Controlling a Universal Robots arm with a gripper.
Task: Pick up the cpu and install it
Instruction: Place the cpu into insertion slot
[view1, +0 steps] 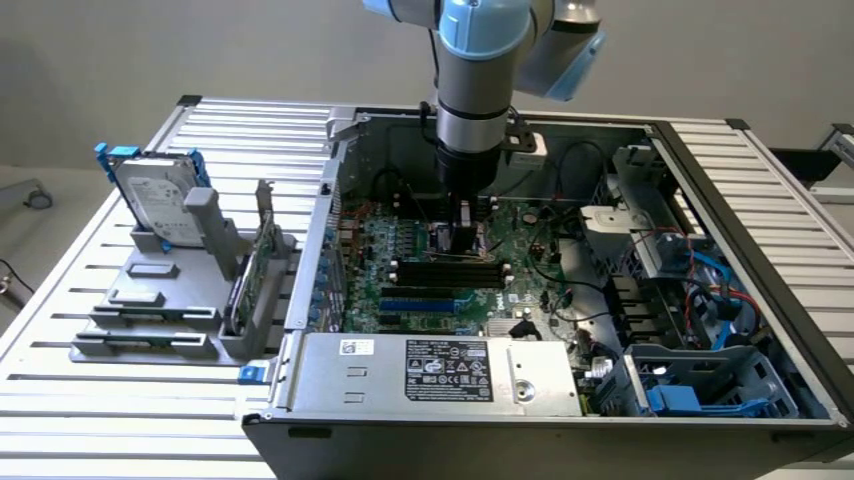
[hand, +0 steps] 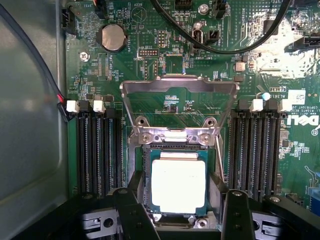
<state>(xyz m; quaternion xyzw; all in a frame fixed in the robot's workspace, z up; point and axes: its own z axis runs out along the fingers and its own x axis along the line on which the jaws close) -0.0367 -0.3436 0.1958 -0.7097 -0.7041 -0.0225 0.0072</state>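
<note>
Blue-grey arm (view1: 474, 60) reaches down into the open computer case (view1: 320, 250) on the slatted surface (view1: 107, 420), over the motherboard (view1: 534, 240). On the wrist view, the cpu (hand: 178, 185) lies flat in its socket (hand: 138, 165) with the metal retention frame (hand: 178, 85) tipped up. The fingers (hand: 236, 215) are spread either side, released, gripping nothing.

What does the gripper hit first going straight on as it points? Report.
Probably the small square cpu with shiny silver-grey metal top, seated in its dark square socket between the gripper's open jaws; the gap is unclear.
</note>
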